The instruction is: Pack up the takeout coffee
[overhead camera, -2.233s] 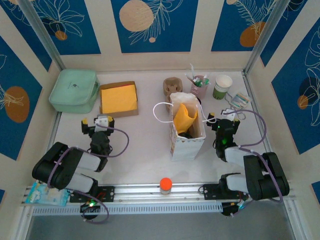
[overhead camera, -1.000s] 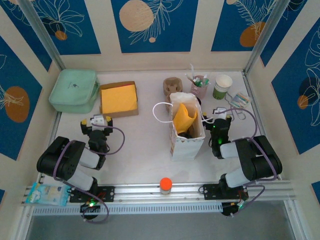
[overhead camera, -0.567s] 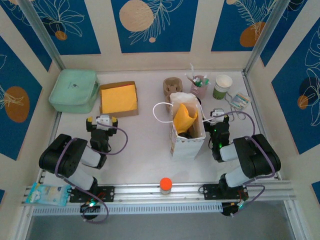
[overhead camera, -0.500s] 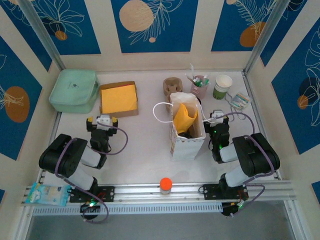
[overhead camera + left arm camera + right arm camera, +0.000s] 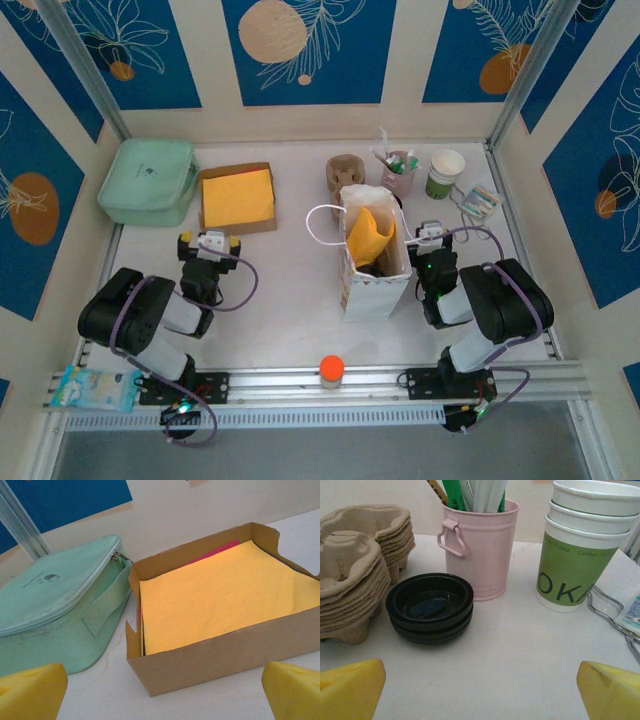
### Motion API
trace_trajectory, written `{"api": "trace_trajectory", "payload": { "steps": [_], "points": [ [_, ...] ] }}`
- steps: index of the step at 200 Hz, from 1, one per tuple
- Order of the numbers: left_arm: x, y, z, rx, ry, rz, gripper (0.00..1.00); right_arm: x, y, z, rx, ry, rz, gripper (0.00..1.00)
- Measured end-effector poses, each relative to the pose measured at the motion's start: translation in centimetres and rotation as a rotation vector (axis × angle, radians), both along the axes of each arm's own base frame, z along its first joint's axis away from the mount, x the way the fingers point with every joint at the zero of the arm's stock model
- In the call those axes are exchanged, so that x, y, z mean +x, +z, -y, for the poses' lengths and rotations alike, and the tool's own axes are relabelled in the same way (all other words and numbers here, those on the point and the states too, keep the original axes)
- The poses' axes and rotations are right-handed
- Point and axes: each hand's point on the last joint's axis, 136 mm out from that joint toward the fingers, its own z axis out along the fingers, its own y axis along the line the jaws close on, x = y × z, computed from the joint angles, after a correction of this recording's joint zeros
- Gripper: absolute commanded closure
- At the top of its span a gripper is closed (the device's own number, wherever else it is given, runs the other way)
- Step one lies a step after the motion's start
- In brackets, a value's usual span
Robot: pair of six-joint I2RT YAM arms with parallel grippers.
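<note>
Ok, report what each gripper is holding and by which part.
Nothing is held. The left gripper stands open short of the cardboard box; the right gripper stands open short of the black lids.

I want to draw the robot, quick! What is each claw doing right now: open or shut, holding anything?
Left gripper: open, holding nothing.
Right gripper: open, holding nothing.

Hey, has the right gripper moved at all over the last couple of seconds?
Yes. In the top view the right gripper has shifted left, closer to the white paper bag, which stayed put.
</note>
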Motion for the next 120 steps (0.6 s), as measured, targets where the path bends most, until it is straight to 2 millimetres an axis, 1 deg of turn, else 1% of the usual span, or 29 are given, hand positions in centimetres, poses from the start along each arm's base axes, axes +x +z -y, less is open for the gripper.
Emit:
{"api": "trace_trajectory", "payload": {
  "steps": [34,56,77,102,120],
  "points": [
    [0.0,0.0,0.4,0.001,-0.022,-0.001,0.0,0.0,0.0,-0.1,0.002,0.005,-0.001,0.01],
    [0.0,0.0,0.5,0.0,-0.026,-0.001,0.0,0.4,-0.4,0.3,0.002,-0.009,-0.026,0.01],
    [0.0,0.0,0.5,0.0,-0.026,-0.001,0.0,1.9,-0.1,1.2,0.025,-0.046,-0.056,0.01],
    [0.0,0.0,0.5,0.0,-0.026,-0.001,0.0,4.0,1.1,2.6,0.061,-0.093,-0.072,0.01],
    [0.0,0.0,0.5,0.0,-0.026,-0.001,0.0,4.3,1.1,3.4,0.084,-0.114,-0.093,0.01]
  ]
}}
